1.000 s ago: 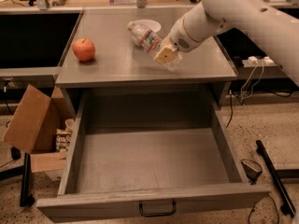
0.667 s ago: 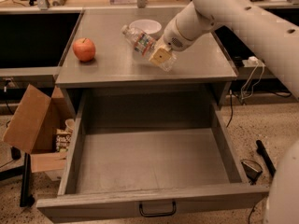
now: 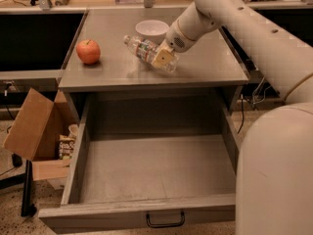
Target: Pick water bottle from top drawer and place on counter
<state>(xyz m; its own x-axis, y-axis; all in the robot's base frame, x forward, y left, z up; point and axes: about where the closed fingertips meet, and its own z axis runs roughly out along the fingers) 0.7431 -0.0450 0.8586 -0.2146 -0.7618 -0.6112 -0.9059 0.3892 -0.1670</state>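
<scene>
The water bottle (image 3: 143, 49) is clear with a white cap and a red-green label. It is tilted, cap to the upper left, just above the grey counter (image 3: 205, 67). My gripper (image 3: 162, 58) is opening around the bottle's lower half, its pale finger pad (image 3: 163, 58) facing the camera. The white arm comes in from the upper right. The top drawer (image 3: 156, 170) stands pulled out below the counter, its inside bare, its dark loop handle (image 3: 165, 220) at the front middle.
A red apple (image 3: 88, 51) sits at the counter's left. A white bowl (image 3: 152, 29) stands at the back, just behind the bottle. An open cardboard box (image 3: 36, 131) with packets sits on the floor to the left. My white base (image 3: 276, 175) fills the lower right.
The gripper with the bottle has moved left and a little toward the counter's middle, and the bottle is now seen in front of the bowl. The apple and drawer have not moved.
</scene>
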